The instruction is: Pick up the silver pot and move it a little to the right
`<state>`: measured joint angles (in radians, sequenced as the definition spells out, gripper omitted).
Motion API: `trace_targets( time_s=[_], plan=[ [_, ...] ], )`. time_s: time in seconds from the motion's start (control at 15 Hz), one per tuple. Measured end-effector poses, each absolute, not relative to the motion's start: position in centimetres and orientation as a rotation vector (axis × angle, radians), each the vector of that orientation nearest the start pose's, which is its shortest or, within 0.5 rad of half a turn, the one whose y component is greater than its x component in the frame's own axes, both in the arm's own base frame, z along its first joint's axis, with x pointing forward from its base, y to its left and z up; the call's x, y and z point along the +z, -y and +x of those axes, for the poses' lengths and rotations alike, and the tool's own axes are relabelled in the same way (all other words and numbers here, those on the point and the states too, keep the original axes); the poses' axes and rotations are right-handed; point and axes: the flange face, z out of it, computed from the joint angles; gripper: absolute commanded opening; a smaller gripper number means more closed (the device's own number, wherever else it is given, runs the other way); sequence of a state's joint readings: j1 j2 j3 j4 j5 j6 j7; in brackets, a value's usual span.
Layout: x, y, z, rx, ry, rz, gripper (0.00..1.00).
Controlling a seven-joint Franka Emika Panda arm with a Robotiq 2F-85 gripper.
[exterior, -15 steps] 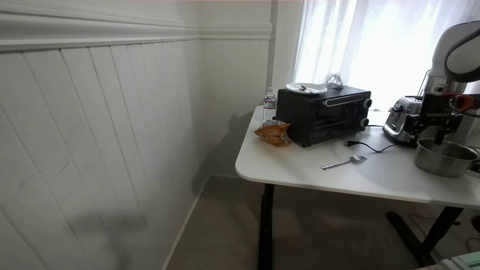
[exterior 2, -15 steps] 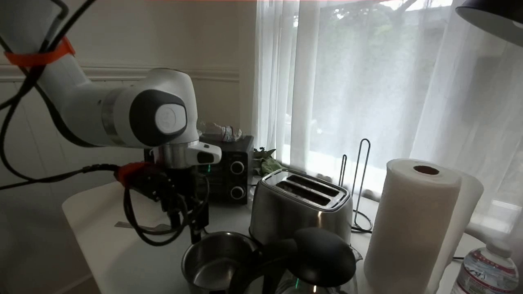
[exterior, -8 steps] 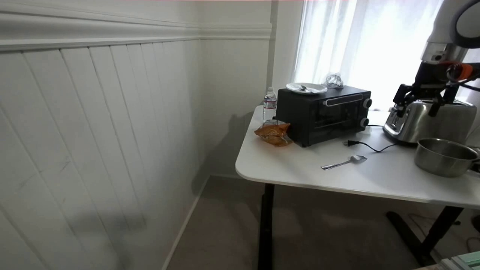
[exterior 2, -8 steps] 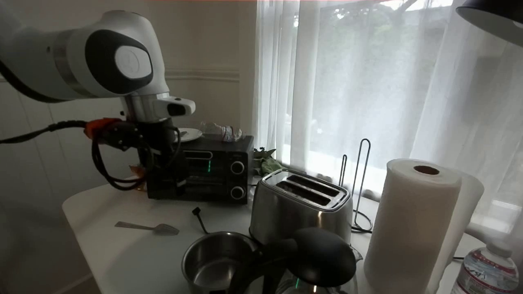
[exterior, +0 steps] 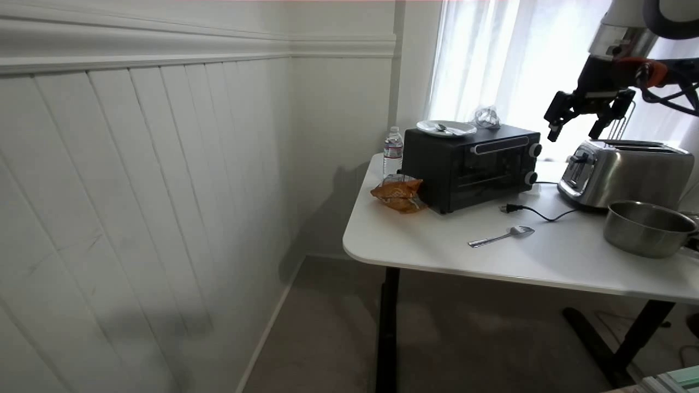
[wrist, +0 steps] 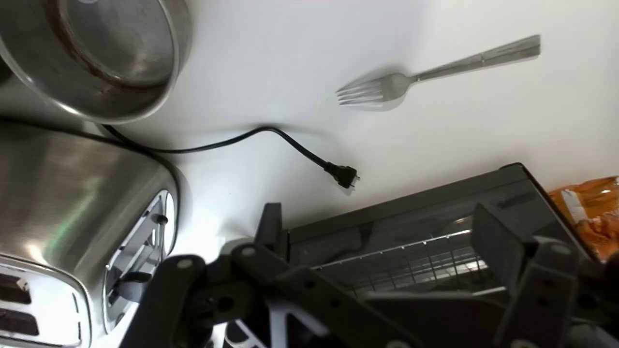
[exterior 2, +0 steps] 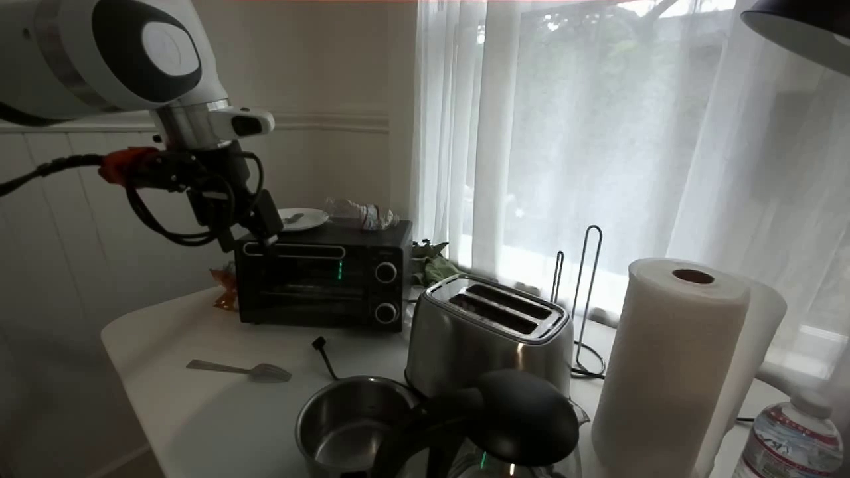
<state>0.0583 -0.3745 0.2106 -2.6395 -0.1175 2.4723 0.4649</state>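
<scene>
A: What do we log for the black two-fingered gripper (exterior: 574, 134)?

B: We see its fingers (wrist: 269, 224) spread wide; it hangs in the air, well above the white tabletop (exterior: 437, 245); in the wrist view the glass door of the boxy black toaster oven (exterior: 491, 169) shows between the fingertips.

A: And the low round silver metal pot (exterior: 644, 237)?

B: Upright on the tabletop, well apart from the gripper; in both exterior views we place it just beside the rounded shiny metal toaster (exterior: 639, 177); whether the two touch, we cannot tell; in an exterior view the handle of a black-topped glass jug (exterior 2: 524, 418) hides part of it; in the wrist view we note a brown ring inside.

A: Surroundings?

B: A silver metal fork (wrist: 425, 76) lies flat, apart from the pot; near it ends a thin black cord (wrist: 266, 129) with a black plug (wrist: 343, 175); a round white plate (exterior: 467, 129) rests on the oven; a crumpled orange bag (exterior: 401, 197) lies just beside the oven; a clear plastic water bottle (exterior: 392, 152) stands behind the bag; in an exterior view, a tall white paper towel roll (exterior 2: 671, 372) stands near the toaster.
</scene>
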Motion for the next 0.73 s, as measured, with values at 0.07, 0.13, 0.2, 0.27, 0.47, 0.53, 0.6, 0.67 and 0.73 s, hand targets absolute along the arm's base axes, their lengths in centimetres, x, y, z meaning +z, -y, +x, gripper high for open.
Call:
trace_targets(
  time_s=[0.07, 0.13, 0.2, 0.27, 0.47, 0.53, 0.6, 0.67, 0.73],
  plan=[
    [38.87, -11.42, 40.42, -0.399, -0.168, -3.191, 1.00],
    [39.22, -11.79, 40.55, -0.413, -0.149, -3.189, 1.00],
    [39.47, -12.03, 40.69, -0.424, -0.129, -3.187, 1.00],
    [39.60, -12.14, 40.81, -0.429, -0.115, -3.186, 1.00],
    [39.60, -12.16, 40.85, -0.429, -0.102, -3.187, 1.00],
    [39.60, -12.16, 40.85, -0.429, -0.101, -3.187, 1.00],
    [39.59, -12.16, 40.85, -0.429, -0.100, -3.187, 1.00],
    [39.59, -12.16, 40.85, -0.429, -0.100, -3.187, 1.00],
    [39.59, -12.16, 40.85, -0.429, -0.099, -3.187, 1.00]
  ],
)
